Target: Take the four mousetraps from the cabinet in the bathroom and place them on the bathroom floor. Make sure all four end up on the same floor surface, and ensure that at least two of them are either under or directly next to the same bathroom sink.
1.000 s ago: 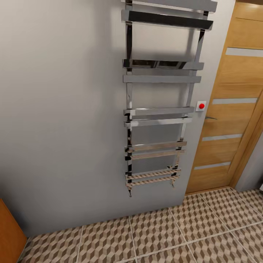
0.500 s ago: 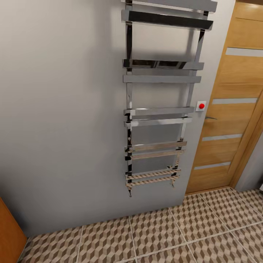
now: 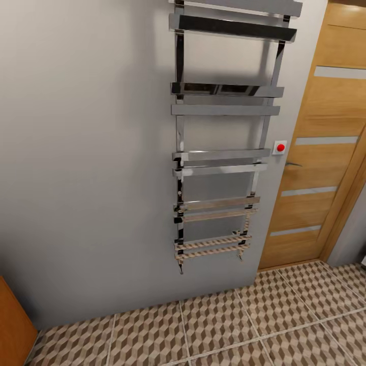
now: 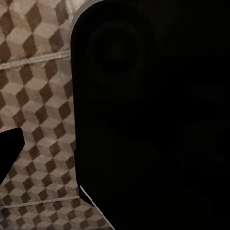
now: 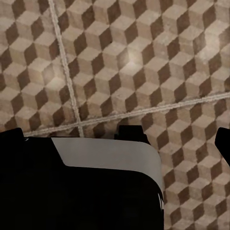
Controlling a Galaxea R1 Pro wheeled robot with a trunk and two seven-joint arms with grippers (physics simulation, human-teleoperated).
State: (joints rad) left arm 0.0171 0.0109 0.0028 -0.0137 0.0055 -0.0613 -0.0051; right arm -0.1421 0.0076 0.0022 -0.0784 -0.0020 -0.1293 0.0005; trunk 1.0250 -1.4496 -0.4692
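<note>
Facing grey wall, chrome towel rail (image 3: 226,132), wooden door (image 3: 320,147), bathroom floor (image 3: 213,325), end effector states indiscernible

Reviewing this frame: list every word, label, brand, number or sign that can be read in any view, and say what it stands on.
None: no readable text in any view.
The small white wall plate beside the wooden door carries a plain red button, no lettering.
The chrome towel rail, the grey wall and the patterned floor tiles are unmarked.
The dark robot parts in the wrist views show no label.
</note>
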